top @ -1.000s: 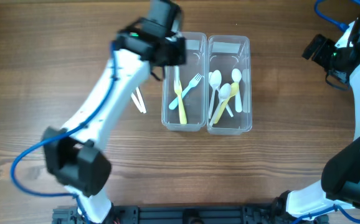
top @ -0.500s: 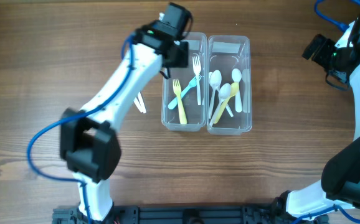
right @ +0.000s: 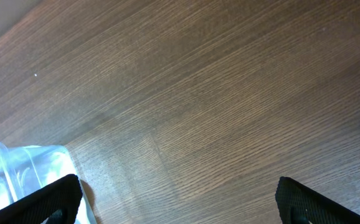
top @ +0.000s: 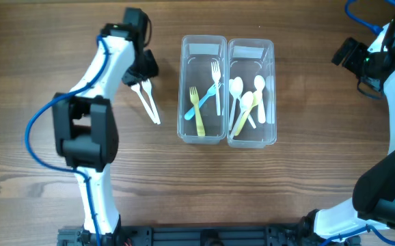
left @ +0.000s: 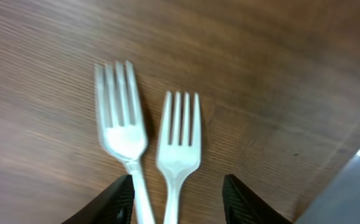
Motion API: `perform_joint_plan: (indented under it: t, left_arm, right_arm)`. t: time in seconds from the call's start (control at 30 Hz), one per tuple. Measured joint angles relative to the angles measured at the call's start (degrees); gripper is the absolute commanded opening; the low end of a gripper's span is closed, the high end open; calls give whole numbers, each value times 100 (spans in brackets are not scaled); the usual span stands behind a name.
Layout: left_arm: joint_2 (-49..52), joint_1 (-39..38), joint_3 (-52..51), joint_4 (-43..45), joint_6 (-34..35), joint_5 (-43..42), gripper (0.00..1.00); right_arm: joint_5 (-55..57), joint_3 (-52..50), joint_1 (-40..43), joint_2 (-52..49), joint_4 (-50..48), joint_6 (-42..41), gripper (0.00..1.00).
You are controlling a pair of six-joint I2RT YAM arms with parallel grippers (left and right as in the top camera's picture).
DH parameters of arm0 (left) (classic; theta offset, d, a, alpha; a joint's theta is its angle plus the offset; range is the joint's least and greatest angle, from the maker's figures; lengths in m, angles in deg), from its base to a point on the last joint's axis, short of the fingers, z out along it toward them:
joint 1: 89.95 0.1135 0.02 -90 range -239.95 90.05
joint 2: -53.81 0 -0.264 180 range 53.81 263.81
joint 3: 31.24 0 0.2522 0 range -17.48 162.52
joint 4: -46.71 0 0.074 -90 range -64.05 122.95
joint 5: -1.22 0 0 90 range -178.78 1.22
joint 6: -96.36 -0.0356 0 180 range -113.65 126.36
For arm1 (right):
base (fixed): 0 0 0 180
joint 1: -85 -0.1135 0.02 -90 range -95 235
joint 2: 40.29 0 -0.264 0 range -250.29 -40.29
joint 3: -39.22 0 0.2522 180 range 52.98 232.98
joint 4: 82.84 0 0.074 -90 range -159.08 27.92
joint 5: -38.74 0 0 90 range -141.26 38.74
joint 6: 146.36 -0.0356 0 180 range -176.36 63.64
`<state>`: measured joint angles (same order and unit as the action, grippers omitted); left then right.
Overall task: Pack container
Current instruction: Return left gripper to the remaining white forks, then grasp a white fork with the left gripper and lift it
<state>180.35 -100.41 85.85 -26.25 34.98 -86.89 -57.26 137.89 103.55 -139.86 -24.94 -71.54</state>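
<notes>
Two clear containers stand side by side. The left container (top: 203, 48) holds a yellow fork (top: 197, 113), a blue fork (top: 204, 98) and a white fork (top: 216, 82). The right container (top: 251, 48) holds several white and yellow spoons (top: 247, 102). Two white forks (top: 147, 101) lie on the table left of the containers; the left wrist view shows them close up (left: 179, 143). My left gripper (left: 179, 208) is open just above them, with both handles between its fingers. My right gripper (right: 180, 202) is open and empty at the far right, over bare table.
The wooden table (top: 300, 171) carries only the two containers and the loose forks. A corner of the right container (right: 18, 174) shows in the right wrist view. Blue cables (top: 361, 17) trail from the right arm at the top right.
My left arm has left a white fork in the left container and swung left from above that container to above the two white forks on the table. The right arm has not moved.
</notes>
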Motion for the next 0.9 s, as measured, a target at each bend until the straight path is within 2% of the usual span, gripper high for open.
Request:
perform_joint_plan:
  t: [0.33,0.63,0.9]
  left_arm:
    - [262,-107,-232,0,286,-31,45]
    - [195,-153,-616,201,402,109,30]
    - [186,-413,-634,337,262,216,34]
  right_arm:
    - [0,0,-2,0,44,2,100]
    - [0,0,-2,0,35,2,100]
    - [0,0,-2,0,35,2,100]
